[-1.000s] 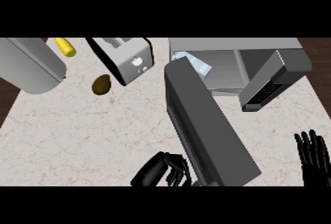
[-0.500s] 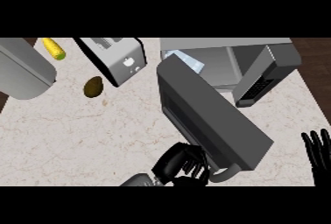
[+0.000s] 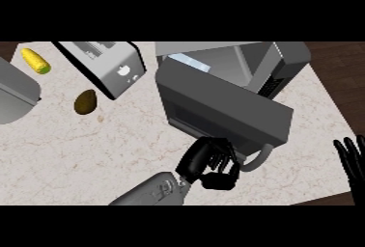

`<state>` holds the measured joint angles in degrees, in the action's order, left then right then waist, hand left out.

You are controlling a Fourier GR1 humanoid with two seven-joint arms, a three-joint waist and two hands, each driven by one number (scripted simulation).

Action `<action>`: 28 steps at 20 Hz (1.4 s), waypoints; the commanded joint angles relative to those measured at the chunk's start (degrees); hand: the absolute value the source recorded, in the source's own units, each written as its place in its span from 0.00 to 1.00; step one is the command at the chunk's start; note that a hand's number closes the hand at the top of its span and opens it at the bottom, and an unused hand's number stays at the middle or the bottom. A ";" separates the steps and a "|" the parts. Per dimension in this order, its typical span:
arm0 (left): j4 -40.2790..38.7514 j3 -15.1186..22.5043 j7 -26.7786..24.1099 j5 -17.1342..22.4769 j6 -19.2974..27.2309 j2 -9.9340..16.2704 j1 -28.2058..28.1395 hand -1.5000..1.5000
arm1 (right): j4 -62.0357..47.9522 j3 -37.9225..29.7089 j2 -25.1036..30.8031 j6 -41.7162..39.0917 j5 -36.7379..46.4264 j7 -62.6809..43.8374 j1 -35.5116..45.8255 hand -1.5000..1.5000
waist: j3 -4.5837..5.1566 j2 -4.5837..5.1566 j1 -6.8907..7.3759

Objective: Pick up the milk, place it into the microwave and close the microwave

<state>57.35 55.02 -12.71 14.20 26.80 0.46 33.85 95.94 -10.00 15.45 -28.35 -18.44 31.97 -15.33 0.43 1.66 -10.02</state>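
Observation:
The grey microwave (image 3: 287, 61) stands at the back right of the counter, with its door (image 3: 221, 108) swung partway towards it. Through the gap above the door a pale blue-white milk carton (image 3: 188, 61) shows inside the cavity; most of it is hidden. My left hand (image 3: 209, 161) lies against the door's near face, beside the curved handle (image 3: 259, 160), fingers curled in towards the palm and holding nothing. At the right edge of the head view my right hand (image 3: 351, 159) rests open, fingers up, away from the microwave.
A silver toaster (image 3: 107, 65) stands left of the microwave. A dark brown-green avocado (image 3: 85, 101) and a yellow corn cob (image 3: 35, 61) lie on the marble counter (image 3: 85, 149). A grey rounded vessel (image 3: 13, 96) fills the far left. Dark floor lies past the counter's right edge.
My left hand has come up from the lower edge and pushed against the door. The door has swung from wide open towards the microwave. The right hand stays put.

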 commanded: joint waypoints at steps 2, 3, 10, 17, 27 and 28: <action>2.25 -5.19 -6.18 6.24 5.45 -0.44 3.72 0.00 | 2.18 -0.84 0.67 -0.66 -1.92 -0.32 0.35 0.00 | 0.27 0.66 -3.00; 2.13 -5.66 -6.23 7.01 6.39 -0.44 4.75 0.00 | 2.86 -1.47 1.78 0.06 -1.44 -1.20 1.73 0.00 | 0.34 0.85 -3.18; -1.47 -7.24 -10.09 12.00 8.70 -0.45 9.45 0.00 | 3.59 -0.72 1.73 -2.01 -5.40 -2.38 2.80 0.00 | 0.05 1.91 -6.41; -4.81 -8.78 -12.11 16.14 10.41 -0.46 13.87 0.00 | 3.94 -1.33 4.17 -3.84 -8.51 -4.03 6.07 0.00 | -0.09 3.07 -8.49; -9.19 -9.40 -14.93 20.48 11.57 -0.46 18.72 0.00 | 4.85 -1.16 7.24 -5.95 -12.35 -7.17 8.99 0.00 | -0.11 3.64 -10.90; -9.57 -9.22 -15.15 20.87 11.02 -0.46 19.16 0.00 | 4.68 -1.28 7.23 -6.17 -13.25 -7.28 8.95 0.00 | -0.17 3.61 -11.21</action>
<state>49.72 46.67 -27.08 33.42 37.68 0.02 50.38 100.56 -10.96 21.63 -33.74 -29.87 25.61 -7.22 0.30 5.15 -20.32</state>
